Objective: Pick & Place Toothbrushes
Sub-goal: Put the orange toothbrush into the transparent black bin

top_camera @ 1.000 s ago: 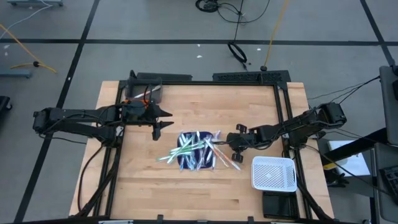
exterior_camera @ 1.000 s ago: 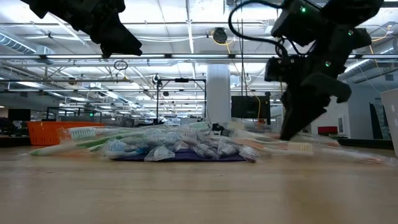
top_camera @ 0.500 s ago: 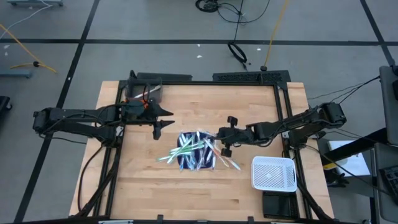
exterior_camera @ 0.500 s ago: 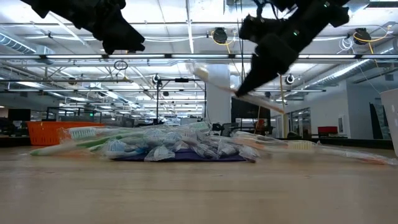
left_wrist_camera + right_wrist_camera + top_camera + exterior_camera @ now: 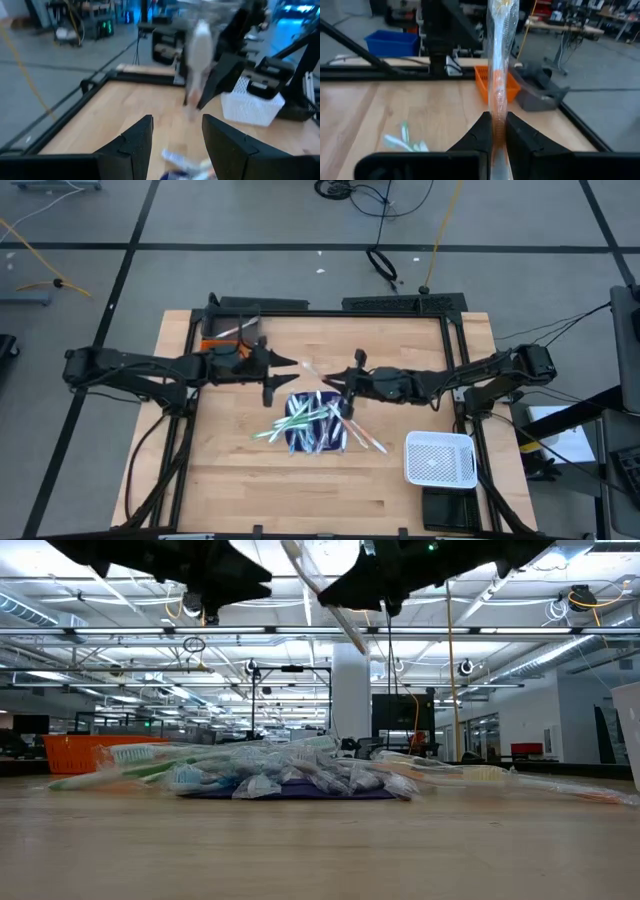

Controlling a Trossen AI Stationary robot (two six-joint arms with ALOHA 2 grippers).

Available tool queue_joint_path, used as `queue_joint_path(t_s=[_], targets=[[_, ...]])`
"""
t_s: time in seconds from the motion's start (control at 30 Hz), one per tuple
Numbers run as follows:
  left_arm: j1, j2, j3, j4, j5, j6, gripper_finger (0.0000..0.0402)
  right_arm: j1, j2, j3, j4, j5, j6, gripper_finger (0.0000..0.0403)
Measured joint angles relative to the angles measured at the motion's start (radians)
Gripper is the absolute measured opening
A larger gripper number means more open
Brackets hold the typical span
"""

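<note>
Lifted clear of the pile since a second ago, one wrapped toothbrush is now held above the table's middle, where before it lay at the heap's right edge. It is a slender pale stick in a clear, crinkled sleeve with an orange tint along its length — this is shown plainly in the right wrist view. It is clamped between the closed fingers of the right gripper, which has been carried leftward from beside the white basket to a spot over the far edge of the pile. In the low view the stick is seen tilted, high above the heap.

The remaining toothbrushes — green, white, pink and blue, many in wrappers — are left scattered over the dark blue mat at the centre of the wooden table.

The left gripper has been brought rightward and is held with its fingers parted and empty, just beside the lifted stick's free end. An orange bin is seen at the far left corner.
</note>
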Motion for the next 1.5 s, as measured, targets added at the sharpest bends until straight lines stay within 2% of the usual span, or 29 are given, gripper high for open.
queue_joint_path(t_s=[0.2,0.53,0.63,0.7,0.87,0.93,1.23,1.3,1.4,1.5], targets=[[-0.024,0.117,0.0,0.231,0.002,0.004,0.0172,-0.001,0.0,0.0,0.03,0.0,-0.011,0.0022],[-0.029,0.222,0.0,0.44,0.02,0.024,0.0172,-0.001,0.0,0.0,0.032,0.0,-0.011,0.0022],[-0.029,0.225,0.0,0.444,0.02,0.023,0.0162,-0.001,0.0,0.0,0.036,0.0,-0.011,0.0022],[-0.029,0.225,0.0,0.447,0.02,0.023,0.014,-0.001,0.0,0.0,0.038,0.0,-0.016,0.0022],[-0.029,0.225,0.0,0.447,0.019,0.035,0.0035,0.0,0.0,0.0,0.038,0.0,-0.019,0.0022],[-0.029,0.225,0.0,0.447,0.02,0.039,0.0012,0.0,0.0,0.0,0.037,0.0,-0.021,0.0027],[-0.029,0.225,0.0,0.445,0.02,0.038,0.0004,-0.004,0.0,0.0,0.017,0.008,-0.023,0.0104],[-0.029,0.224,0.0,0.436,0.013,0.043,0.0003,-0.008,0.0,0.0,-0.005,0.044,-0.023,0.0115],[-0.021,0.194,0.001,0.371,-0.03,0.059,0.0003,-0.018,-0.001,0.0,-0.069,0.108,-0.017,0.013],[-0.006,0.146,0.003,0.277,-0.11,0.081,0.0002,-0.029,-0.001,0.0,-0.117,0.112,0.022,0.014]])
